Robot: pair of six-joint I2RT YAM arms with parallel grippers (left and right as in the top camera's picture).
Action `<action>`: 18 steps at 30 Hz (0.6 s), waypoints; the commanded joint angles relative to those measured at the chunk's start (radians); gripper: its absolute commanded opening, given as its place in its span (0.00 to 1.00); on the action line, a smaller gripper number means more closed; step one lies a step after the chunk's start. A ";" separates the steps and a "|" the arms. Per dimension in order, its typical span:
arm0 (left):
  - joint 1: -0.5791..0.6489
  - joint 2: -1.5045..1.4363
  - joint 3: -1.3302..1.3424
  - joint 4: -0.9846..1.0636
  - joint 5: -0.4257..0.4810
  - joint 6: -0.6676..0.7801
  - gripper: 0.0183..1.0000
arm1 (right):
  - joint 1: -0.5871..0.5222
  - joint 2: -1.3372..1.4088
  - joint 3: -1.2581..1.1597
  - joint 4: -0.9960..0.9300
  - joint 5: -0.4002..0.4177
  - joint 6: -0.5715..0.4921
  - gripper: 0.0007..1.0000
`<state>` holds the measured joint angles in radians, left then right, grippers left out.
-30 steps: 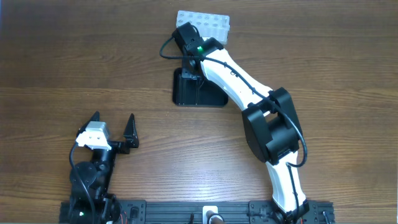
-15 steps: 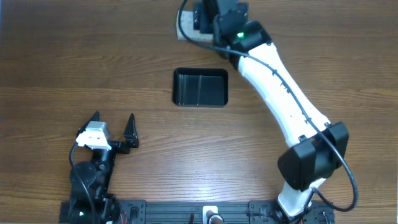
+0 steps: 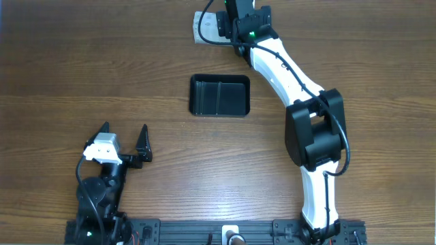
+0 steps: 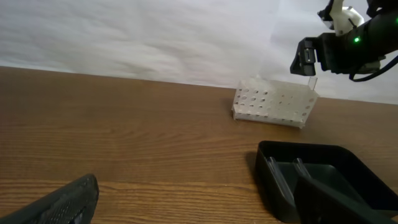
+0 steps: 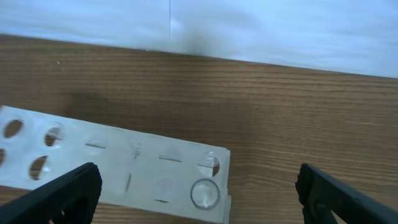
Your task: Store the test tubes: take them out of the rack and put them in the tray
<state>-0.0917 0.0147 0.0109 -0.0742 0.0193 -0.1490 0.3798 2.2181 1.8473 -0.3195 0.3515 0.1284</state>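
The clear test tube rack (image 3: 204,27) stands at the table's far edge, also seen as the rack (image 4: 273,102) and the rack (image 5: 112,168). One tube (image 5: 203,193) stands in a hole at the rack's end, its top (image 4: 313,81) sticking up. My right gripper (image 3: 235,10) hovers open just above that end, with the right gripper (image 5: 198,177) straddling the tube without touching it. The black tray (image 3: 219,95) lies nearer, holding at least two clear tubes (image 4: 273,167). My left gripper (image 3: 125,139) rests open near the front left.
A white wall runs behind the rack. Bare wooden table (image 3: 354,82) lies on both sides of the tray and between the tray and the left arm.
The right arm has swung from above the tray back up to the rack and now hangs over the rack's end. The left arm has not moved.
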 commanded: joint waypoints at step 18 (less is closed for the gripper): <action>0.007 -0.010 -0.005 -0.002 0.010 0.011 1.00 | -0.026 0.058 -0.002 0.048 -0.019 -0.010 0.59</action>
<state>-0.0917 0.0147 0.0109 -0.0742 0.0193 -0.1493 0.3550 2.2669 1.8473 -0.2760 0.3470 0.1177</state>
